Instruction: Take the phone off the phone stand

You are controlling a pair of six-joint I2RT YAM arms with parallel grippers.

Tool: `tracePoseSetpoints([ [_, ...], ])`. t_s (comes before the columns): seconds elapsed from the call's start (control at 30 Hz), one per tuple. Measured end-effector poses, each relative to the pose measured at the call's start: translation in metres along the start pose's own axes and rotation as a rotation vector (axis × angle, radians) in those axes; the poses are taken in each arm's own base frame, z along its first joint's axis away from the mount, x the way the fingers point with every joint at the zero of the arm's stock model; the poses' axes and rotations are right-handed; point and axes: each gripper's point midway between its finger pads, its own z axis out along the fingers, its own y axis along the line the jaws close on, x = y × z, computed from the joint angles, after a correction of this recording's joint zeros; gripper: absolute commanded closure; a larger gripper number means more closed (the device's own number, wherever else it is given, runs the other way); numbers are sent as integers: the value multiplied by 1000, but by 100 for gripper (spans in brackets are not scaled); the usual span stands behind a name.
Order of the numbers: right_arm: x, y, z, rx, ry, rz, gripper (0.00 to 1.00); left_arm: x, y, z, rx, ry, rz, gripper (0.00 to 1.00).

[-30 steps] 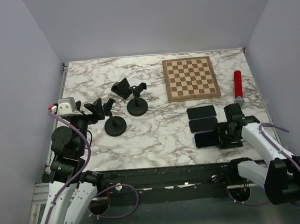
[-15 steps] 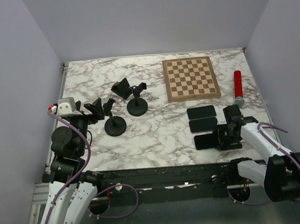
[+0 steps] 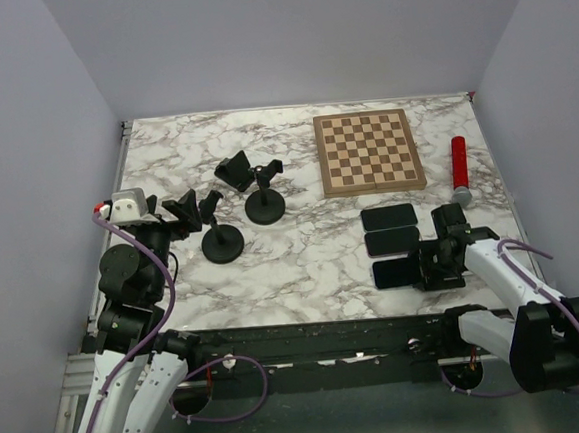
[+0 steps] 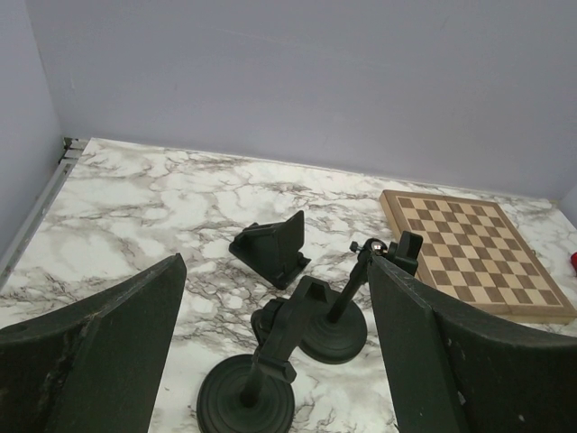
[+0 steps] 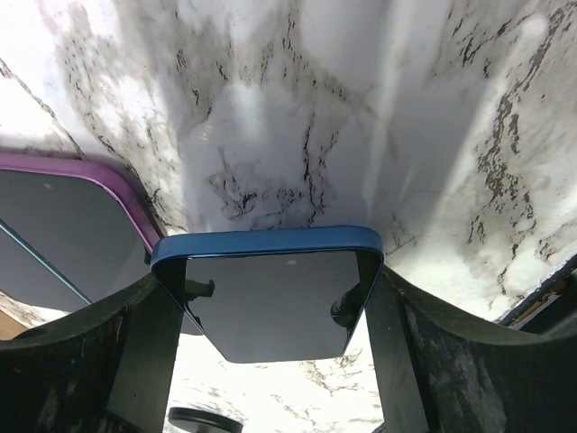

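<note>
Right gripper (image 3: 421,266) and its clamped blue phone (image 3: 390,273) slightly farther left than a second ago.

Bright, even light w/ soft shadows; glare streaks on marble table (image 5: 406,108), rt wrist view.

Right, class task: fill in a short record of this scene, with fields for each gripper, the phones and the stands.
Left gripper: open, empty
Right gripper: shut on blue-cased phone, near front edge of white marble table
Other phones: two dark ones lying flat beside it
Black phone stands: three, all empty
</note>
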Motion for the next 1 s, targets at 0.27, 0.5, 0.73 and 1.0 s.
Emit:
tracePoseSetpoints([
  [0.27, 1, 0, -1, -15, 7, -7, 7, 0, 0, 0, 0, 0, 0, 11],
  [0.5, 2, 5, -4, -57, 14, -8, 0, 0, 0, 0, 0, 0, 0, 11],
  [0.73, 1, 2, -6, -63, 8, -25, 0, 0, 0, 0, 0, 0, 1, 11],
  [1.0, -8, 36, -41, -246, -61, -181, 0, 0, 0, 0, 0, 0, 1, 11],
])
